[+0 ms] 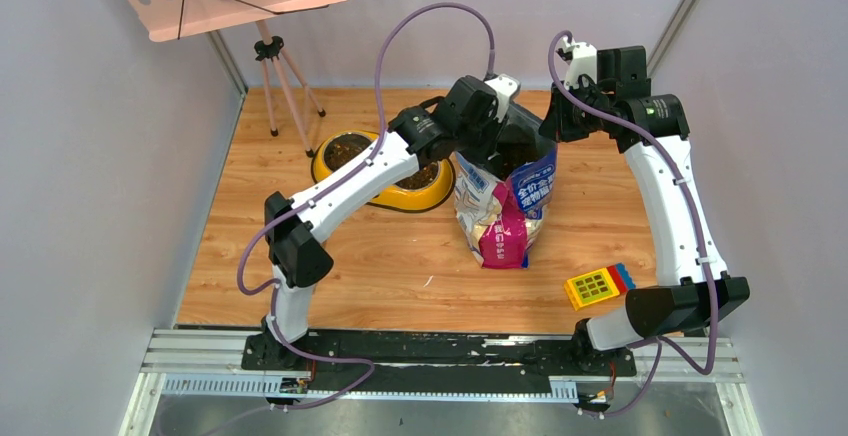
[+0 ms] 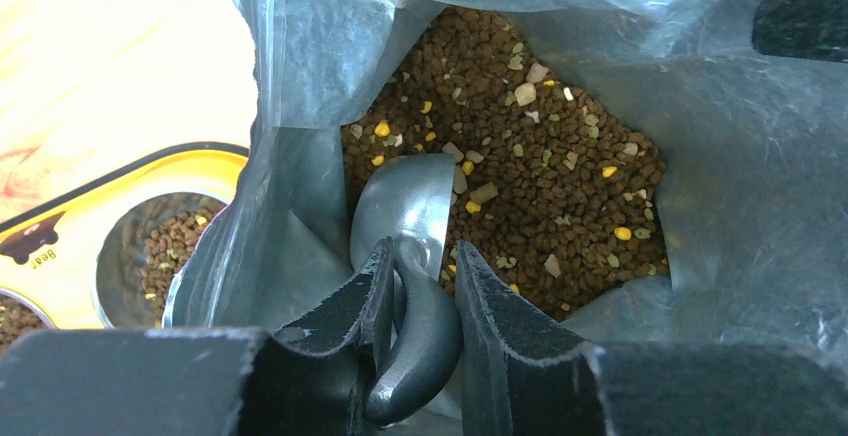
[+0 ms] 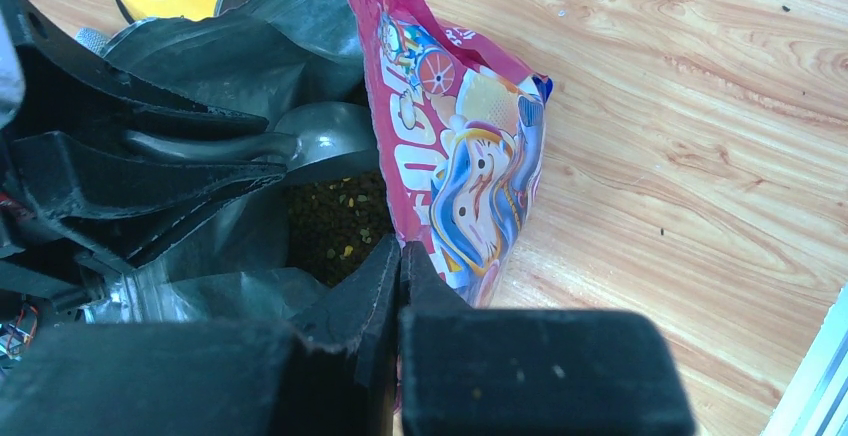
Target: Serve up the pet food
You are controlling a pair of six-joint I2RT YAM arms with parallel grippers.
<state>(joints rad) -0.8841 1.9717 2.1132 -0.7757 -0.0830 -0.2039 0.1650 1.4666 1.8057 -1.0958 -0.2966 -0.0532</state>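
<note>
Firmly, left end effector point(image 2: 425, 256) clamps scoop point(image 2: 405, 206) over pet food point(image 2: 540, 176); right end effector point(image 3: 400, 251) pinches bag point(image 3: 460, 156).

We see a glossy plastic bag point(image 1: 497, 218), silvery inside, with matt, grainy kibble point(image 2: 540, 186) and a smooth grey metal scoop point(image 2: 405, 206) within it; beside the bag, a shiny yellow feeder point(image 1: 400, 197).
</note>
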